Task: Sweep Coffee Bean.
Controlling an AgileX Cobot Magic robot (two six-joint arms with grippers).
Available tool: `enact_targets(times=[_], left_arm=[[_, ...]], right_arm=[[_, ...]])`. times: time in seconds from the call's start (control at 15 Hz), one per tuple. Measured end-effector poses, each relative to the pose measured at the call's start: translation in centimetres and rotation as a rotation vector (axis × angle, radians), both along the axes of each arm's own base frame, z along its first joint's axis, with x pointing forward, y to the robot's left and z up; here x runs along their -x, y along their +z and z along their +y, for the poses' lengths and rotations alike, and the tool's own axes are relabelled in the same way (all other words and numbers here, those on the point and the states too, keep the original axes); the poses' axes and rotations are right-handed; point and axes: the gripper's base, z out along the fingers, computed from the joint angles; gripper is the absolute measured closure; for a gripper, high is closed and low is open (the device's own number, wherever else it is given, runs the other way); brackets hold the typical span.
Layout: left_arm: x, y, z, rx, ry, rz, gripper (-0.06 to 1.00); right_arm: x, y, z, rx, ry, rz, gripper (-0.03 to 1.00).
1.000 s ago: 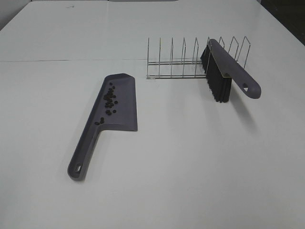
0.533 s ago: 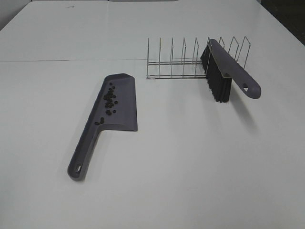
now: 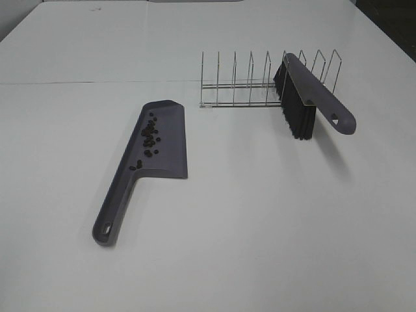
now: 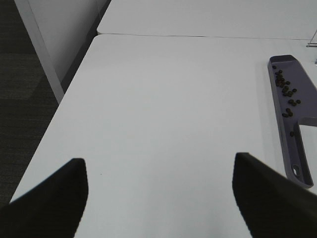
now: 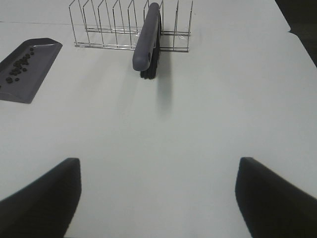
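Note:
Several dark coffee beans [image 3: 149, 135] lie inside the grey dustpan [image 3: 170, 144], which rests flat on the white table left of centre, its handle [image 3: 112, 211] pointing toward the near edge. The beans [image 4: 286, 91] and dustpan [image 4: 297, 141] also show in the left wrist view, the beans [image 5: 18, 67] and dustpan [image 5: 30, 69] in the right wrist view. A grey brush [image 3: 317, 94] with black bristles [image 3: 296, 110] leans in the wire rack [image 3: 247, 81]. My left gripper [image 4: 158, 191] is open above bare table, well away from the dustpan. My right gripper [image 5: 158, 191] is open, well short of the brush [image 5: 147, 39]. Neither arm appears in the high view.
The wire rack [image 5: 114, 25] stands at the back of the table. The table's left edge [image 4: 54, 114] drops to a dark floor beside a white panel. A seam [image 3: 97, 82] runs across the tabletop behind the dustpan.

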Motion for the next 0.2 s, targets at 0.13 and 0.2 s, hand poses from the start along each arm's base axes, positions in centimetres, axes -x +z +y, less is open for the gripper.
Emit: enact_targets(times=[0.13, 0.2], left_arm=[[0.00, 0.00, 0.00, 0.000, 0.000, 0.000, 0.19], [0.00, 0.00, 0.00, 0.000, 0.000, 0.000, 0.19]], right_arm=[[0.00, 0.00, 0.00, 0.000, 0.000, 0.000, 0.22], [0.00, 0.00, 0.00, 0.000, 0.000, 0.000, 0.22]])
